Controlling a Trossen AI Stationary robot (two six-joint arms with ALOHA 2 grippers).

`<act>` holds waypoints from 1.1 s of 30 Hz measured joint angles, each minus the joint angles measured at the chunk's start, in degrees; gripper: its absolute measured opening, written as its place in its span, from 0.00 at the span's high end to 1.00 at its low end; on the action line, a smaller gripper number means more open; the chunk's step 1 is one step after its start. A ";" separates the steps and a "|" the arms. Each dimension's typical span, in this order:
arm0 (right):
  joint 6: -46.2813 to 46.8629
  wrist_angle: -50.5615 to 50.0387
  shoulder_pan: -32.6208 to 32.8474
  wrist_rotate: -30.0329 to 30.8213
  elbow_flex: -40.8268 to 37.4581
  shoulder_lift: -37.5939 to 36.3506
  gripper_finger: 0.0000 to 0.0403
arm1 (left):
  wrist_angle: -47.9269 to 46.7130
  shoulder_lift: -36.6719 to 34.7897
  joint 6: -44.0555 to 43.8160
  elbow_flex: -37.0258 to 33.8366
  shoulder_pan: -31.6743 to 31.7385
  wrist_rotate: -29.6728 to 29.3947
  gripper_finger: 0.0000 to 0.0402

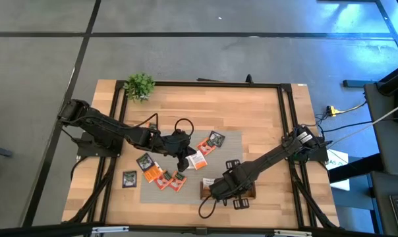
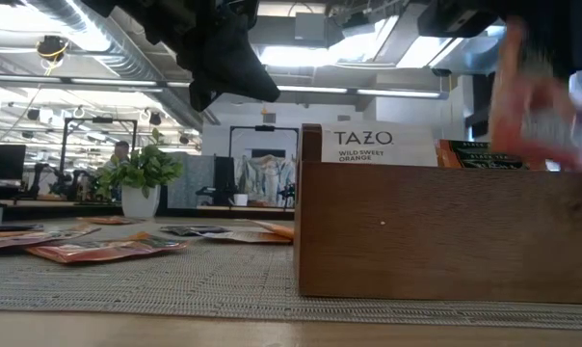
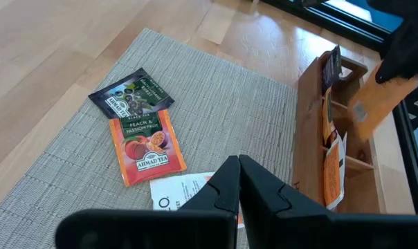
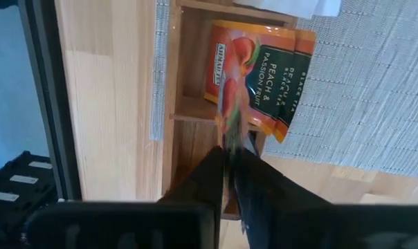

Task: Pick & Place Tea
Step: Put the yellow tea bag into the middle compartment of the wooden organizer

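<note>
Right hand [image 4: 231, 173] pinching orange sachet [image 4: 234, 114], over wooden tray [image 4: 188, 111]

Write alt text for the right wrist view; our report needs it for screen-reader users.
The right tool pinches an orange tea sachet edge-on over a compartment of the wooden tray. Peach and passion fruit sachets already stand in that compartment, with the grey mat beyond the tray.

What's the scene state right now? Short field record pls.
right end effector: over the wooden tray, pinching an orange sachet edge-on
left end effector: shut, empty, above the grey mat
in tray: Peach & Passion Fruit sachets, upright
on mat: orange sachet, dark sachet, others
</note>
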 joint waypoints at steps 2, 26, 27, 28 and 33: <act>0.51 -0.01 0.00 0.46 0.00 0.00 0.87 | 0.00 0.00 0.00 0.00 0.00 0.00 0.99; -1.41 2.05 -2.95 6.01 -0.92 -12.69 0.89 | 0.28 0.23 -0.01 0.00 0.02 0.01 0.99; -1.39 4.27 -3.55 5.97 -2.17 -13.53 0.89 | 0.29 0.39 -0.01 0.00 0.07 -0.17 0.99; -1.43 6.74 -4.21 5.98 -3.94 -14.36 0.90 | 0.08 0.47 -0.06 0.00 0.07 -0.68 0.99; -4.29 16.85 -10.02 2.04 -15.67 -18.56 0.94 | 0.36 2.13 0.00 0.09 1.31 -1.44 0.99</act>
